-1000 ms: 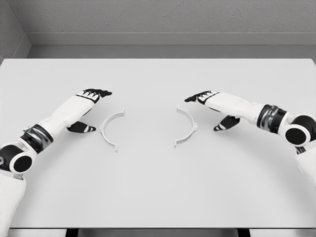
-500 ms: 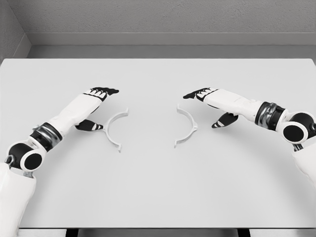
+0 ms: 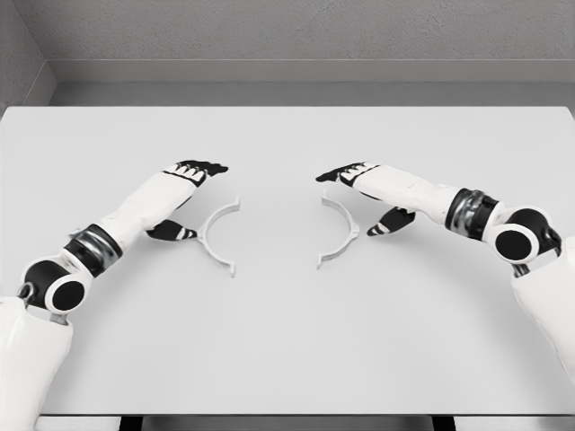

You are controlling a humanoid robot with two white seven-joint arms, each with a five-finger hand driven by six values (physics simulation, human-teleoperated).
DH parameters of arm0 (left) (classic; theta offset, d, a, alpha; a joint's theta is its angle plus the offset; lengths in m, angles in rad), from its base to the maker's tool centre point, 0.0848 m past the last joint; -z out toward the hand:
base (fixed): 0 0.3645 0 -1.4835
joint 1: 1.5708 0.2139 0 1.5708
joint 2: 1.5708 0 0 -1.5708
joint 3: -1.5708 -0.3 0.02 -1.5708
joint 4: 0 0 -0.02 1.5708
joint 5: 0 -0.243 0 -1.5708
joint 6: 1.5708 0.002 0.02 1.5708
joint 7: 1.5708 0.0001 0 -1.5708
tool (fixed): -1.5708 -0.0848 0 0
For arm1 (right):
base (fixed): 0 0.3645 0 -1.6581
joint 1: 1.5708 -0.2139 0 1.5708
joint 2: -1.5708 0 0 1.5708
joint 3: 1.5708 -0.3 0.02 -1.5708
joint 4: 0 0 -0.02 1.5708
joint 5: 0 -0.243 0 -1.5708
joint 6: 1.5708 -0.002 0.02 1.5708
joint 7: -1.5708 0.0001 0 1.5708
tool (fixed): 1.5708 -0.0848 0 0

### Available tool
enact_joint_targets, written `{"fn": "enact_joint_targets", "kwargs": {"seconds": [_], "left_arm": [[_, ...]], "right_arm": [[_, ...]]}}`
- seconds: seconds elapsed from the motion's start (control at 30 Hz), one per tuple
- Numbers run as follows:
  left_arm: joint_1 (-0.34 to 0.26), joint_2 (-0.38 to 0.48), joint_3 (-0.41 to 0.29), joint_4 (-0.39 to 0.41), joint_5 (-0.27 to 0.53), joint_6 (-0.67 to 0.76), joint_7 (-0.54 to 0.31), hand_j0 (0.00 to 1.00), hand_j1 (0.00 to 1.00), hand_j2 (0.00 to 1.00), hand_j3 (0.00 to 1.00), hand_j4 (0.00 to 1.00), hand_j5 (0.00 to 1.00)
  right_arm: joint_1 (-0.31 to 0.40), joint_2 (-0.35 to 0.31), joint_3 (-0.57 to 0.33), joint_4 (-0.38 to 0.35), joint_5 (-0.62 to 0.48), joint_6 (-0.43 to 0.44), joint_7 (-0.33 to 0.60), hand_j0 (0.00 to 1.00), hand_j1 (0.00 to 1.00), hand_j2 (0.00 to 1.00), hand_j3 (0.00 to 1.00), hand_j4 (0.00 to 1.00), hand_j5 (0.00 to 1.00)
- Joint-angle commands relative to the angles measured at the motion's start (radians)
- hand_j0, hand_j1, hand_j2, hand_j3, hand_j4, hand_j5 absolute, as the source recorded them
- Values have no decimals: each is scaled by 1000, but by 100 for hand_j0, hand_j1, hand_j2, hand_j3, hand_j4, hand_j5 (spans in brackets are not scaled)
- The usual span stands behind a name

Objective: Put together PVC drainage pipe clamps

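Note:
Two white half-ring clamp pieces lie flat on the white table (image 3: 287, 341). The left clamp half (image 3: 216, 235) opens to the right, and the right clamp half (image 3: 340, 231) opens to the left, with a gap between them. My left hand (image 3: 184, 193) sits just left of its piece, fingers stretched out above it and thumb low against the outer curve. Over the top end of the right piece hovers my right hand (image 3: 355, 184), fingers spread and thumb down beside the outer curve. Neither hand grasps anything.
A grey wall (image 3: 287, 36) rises behind the table's far edge. The table's front edge runs along the bottom of the view.
The left hand has moved right, and the left clamp half has slid right with it. The right hand has moved left over the top of the right clamp half, which stayed put.

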Motion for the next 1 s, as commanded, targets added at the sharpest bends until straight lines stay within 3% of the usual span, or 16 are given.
{"fn": "enact_joint_targets", "kwargs": {"seconds": [0.0,0.4,0.97], "left_arm": [[0,-3,-6,-6,6,1,1,100,100,100,100,100,100],[5,-28,-32,-30,6,1,1,100,100,100,100,100,100],[38,-29,-32,-75,10,1,1,100,100,100,100,100,100]], "right_arm": [[0,5,-1,8,-3,3,0,100,100,100,100,100,100],[-20,25,-2,89,-2,2,0,100,100,100,100,100,100],[-26,52,-2,88,12,2,0,100,100,100,100,100,100]]}}
